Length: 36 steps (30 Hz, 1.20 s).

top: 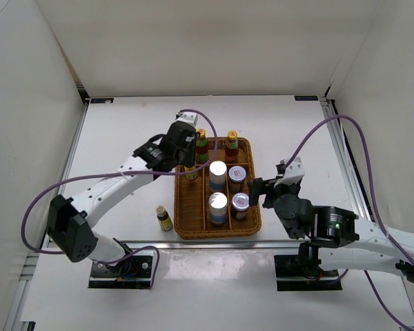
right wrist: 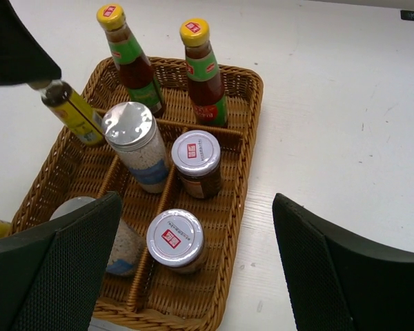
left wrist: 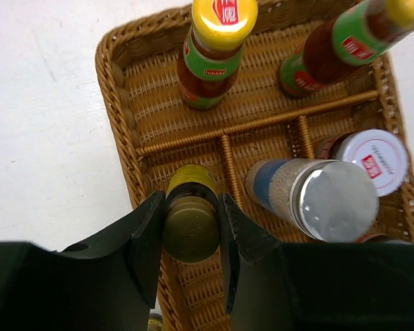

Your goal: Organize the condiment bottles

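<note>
since a slot in the tray wants filling, yellow bottle: gripped there by left fingers; right fingers spread, empty.

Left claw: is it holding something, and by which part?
Yes. The left claw pinches a small yellow bottle by its gold cap, one finger on each side.

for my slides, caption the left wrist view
Left gripper clamped on a yellow-labelled bottle at the wicker tray edge, two red-sauce bottles beyond.
</note>
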{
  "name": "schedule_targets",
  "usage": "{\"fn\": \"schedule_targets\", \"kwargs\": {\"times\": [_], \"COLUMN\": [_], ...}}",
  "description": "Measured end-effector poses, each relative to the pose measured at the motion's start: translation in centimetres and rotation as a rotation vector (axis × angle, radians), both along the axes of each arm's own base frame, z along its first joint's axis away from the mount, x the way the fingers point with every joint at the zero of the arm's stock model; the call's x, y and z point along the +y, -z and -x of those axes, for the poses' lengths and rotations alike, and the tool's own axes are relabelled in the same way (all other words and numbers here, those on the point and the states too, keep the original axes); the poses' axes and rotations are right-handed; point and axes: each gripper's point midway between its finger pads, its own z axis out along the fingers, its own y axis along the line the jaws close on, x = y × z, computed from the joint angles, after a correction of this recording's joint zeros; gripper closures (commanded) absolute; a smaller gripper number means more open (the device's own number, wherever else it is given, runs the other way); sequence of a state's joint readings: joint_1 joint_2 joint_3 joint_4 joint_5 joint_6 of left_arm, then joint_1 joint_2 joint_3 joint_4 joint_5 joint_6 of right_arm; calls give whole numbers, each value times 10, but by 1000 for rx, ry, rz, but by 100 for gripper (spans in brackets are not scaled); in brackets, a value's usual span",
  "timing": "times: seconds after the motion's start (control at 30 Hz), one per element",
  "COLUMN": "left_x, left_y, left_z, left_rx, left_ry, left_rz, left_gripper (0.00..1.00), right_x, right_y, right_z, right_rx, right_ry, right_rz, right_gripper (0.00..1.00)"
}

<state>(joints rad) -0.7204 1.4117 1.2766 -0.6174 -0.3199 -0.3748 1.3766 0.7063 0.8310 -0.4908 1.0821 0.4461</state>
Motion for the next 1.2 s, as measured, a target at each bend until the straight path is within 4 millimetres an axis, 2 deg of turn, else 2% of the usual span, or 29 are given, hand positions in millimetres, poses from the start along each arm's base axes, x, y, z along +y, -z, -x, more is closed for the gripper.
{"fn": "schedule_targets", "kwargs": {"times": [0.13,0.37,0.43,0.47,0.53,0.63,0.73,0.87,0.93,1.03,1.1,1.2], "left_x": [-5,-8,-11,-12,-12,-11,-7,-3,6,31,52,75], "left_y": [27,58,57,57,57,53,38,-16,-46,-85,-95,-82], "left_z": [-4,-8,-9,-9,-10,-14,-13,-5,10,44,68,96], "left_rx": [45,86,74,72,66,44,21,-59,-105,-156,-155,-97], "left_ry": [2,-5,-6,-5,-3,-25,-27,-15,-11,-29,-58,-103], "left_rz": [-39,-75,-70,-68,-75,-67,-68,-18,31,129,183,209], "left_gripper": [88,74,59,47,2,0,0,0,0,0,0,0], "right_x": [-11,-19,-20,-21,-21,-21,-22,-23,-23,-24,-23,-19], "right_y": [-2,0,2,2,2,3,3,5,6,5,6,10], "right_z": [1,3,3,3,3,3,3,4,4,3,3,2], "right_rx": [6,19,22,23,26,28,30,34,36,36,40,47], "right_ry": [18,33,35,38,42,44,48,50,53,61,67,73], "right_rz": [-24,-33,-30,-30,-35,-40,-40,-33,-36,-45,-53,-44], "right_gripper": [7,7,7,7,7,7,7,7,7,6,6,5]}}
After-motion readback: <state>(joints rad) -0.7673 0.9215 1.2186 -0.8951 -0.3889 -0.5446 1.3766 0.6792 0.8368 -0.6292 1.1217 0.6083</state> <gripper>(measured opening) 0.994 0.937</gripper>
